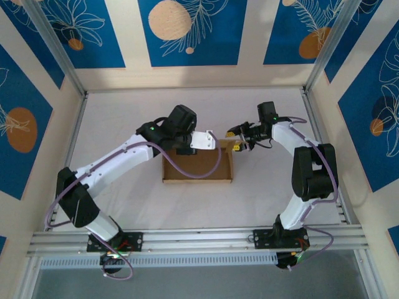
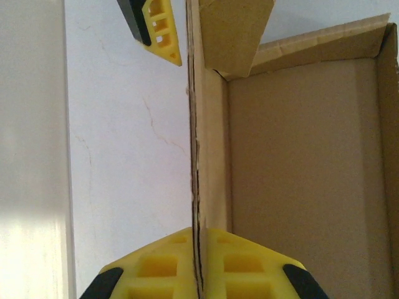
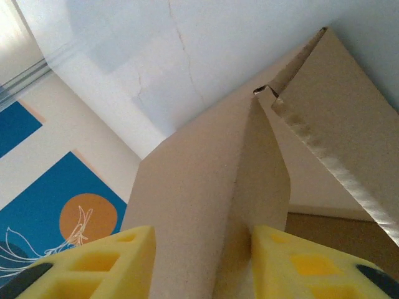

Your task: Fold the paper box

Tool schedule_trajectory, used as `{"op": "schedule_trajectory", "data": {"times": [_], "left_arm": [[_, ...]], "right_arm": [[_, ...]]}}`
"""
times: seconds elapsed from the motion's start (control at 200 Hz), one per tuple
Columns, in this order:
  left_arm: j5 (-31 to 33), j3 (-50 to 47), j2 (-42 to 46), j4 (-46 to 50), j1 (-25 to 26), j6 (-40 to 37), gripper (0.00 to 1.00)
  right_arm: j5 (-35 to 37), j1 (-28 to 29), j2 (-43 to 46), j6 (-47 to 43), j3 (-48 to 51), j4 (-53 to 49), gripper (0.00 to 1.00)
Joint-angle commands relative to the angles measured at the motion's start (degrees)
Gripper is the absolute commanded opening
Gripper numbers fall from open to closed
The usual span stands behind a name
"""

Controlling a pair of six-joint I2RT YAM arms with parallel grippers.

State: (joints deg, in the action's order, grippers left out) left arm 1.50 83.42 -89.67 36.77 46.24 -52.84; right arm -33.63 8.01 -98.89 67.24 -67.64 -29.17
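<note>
Top view: box (image 1: 197, 167) sits centre, half-formed, with left gripper (image 1: 211, 141) at the middle of its far wall and right gripper (image 1: 235, 142) at its far-right corner. Left wrist: left fingers clenched on the far wall (image 2: 209, 156), pinning it upright (a steady anchor). Right wrist: right fingers straddling the corner flap (image 3: 206, 187), likely to tuck it inside

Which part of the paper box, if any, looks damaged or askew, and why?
The paper box wall pinched in the left gripper has a wavy, ragged top edge instead of a clean straight line. The corner flap beyond it leans inward over the corner.
</note>
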Motion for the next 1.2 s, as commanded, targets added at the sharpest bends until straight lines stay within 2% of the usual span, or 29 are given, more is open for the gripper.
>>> {"op": "schedule_trajectory", "data": {"times": [0.0, 0.11, 0.185, 0.205, 0.315, 0.345, 0.41, 0.45, 0.535, 0.61, 0.7, 0.755, 0.8, 0.84, 0.875, 0.96, 1.005, 1.081, 1.136, 1.196], "left_arm": [[-10.39, -1.91, 0.8, -6.17, 1.14, 0.46, 0.0], [-9.29, -2.46, 1.16, -7.2, 1.16, 1.16, 0.0], [-7.9, -2.6, 1.56, -8.25, 0.98, 2.82, 0.01], [-7.76, -2.75, 1.72, -8.47, 0.89, 3.13, 0.04], [-8.04, -3.35, 2.87, -10.34, -0.25, 7.28, 0.37], [-8.61, -3.5, 3.15, -10.64, -0.73, 8.63, 0.41], [-10.15, -4.4, 3.82, -11.86, -1.63, 10.82, 0.42], [-11.48, -5.19, 4.1, -12.72, -2.21, 11.83, 0.38], [-12.74, -6.54, 3.99, -13.08, -2.62, 12.04, 0.28], [-12.38, -6.86, 4.05, -12.76, -2.61, 11.61, 0.26], [-12.74, -7.2, 5.63, -13.17, -2.73, 10.57, 0.23], [-12.75, -6.85, 6.49, -12.88, -2.68, 9.03, 0.21], [-12.18, -6.05, 6.7, -12.64, -2.81, 8.46, 0.2], [-11.78, -4.77, 6.68, -11.87, -3.07, 8.66, 0.21], [-12.07, -3.28, 6.57, -10.6, -3.52, 9.59, 0.27], [-12.67, 0.16, 6.96, -8.36, -5.13, 13.8, 0.57], [-14.24, 1.38, 7.72, -7.13, -6.36, 15.93, 0.67], [-16.72, 2.54, 9.26, -4.51, -8.32, 18.97, 0.7], [-18.36, 3.11, 9.73, -1.11, -9.97, 20.38, 0.7], [-16.98, 2.27, 10.06, 0.98, -10.93, 21.52, 0.7]], "right_arm": [[-9.73, 3.22, 1.35, 2.43, -0.58, 1.54, 0.41], [-9.19, 3.21, 1.82, 2.42, -0.21, 1.82, 0.33], [-8.72, 2.65, 2.2, 1.74, 0.0, 1.18, 0.32], [-8.49, 2.49, 2.29, 1.48, 0.07, 0.89, 0.32], [-7.4, 1.85, 2.62, 0.1, 0.11, -0.89, 0.31], [-7.02, 1.7, 2.86, 0.11, 0.42, -0.84, 0.3], [-7.02, 1.81, 3.27, 0.97, 1.31, 0.33, 0.29], [-7.3, 1.97, 3.28, 1.66, 1.66, 1.23, 0.29], [-7.54, 2.27, 3.02, 1.72, 1.21, 1.26, 0.36], [-6.01, 1.99, 2.7, -1.32, -0.75, -2.4, 0.42], [-0.24, 0.51, 3.48, -13.13, -4.86, -8.99, 0.45], [7.75, 0.24, 5.77, -21.6, -6.09, -11.27, 0.44], [13.89, 0.83, 8.76, -26.39, -4.71, -9.86, 0.44], [15.99, 1.12, 11.4, -30.19, -2.85, -5.81, 0.44], [17.07, 1.21, 13.33, -32.37, -0.93, -2.86, 0.45], [13.92, 1.77, 18.88, -41.75, 5.26, 8.72, 0.46], [15.57, 3.52, 22.57, -47.94, 9.91, 15.65, 0.47], [15.08, 7.01, 27.97, -61.92, 16.26, 25.26, 0.48], [14.43, 9.8, 29.59, -70.21, 18.3, 27.13, 0.5], [14.31, 11.89, 30.07, -75.61, 19.8, 28.16, 0.55]]}}
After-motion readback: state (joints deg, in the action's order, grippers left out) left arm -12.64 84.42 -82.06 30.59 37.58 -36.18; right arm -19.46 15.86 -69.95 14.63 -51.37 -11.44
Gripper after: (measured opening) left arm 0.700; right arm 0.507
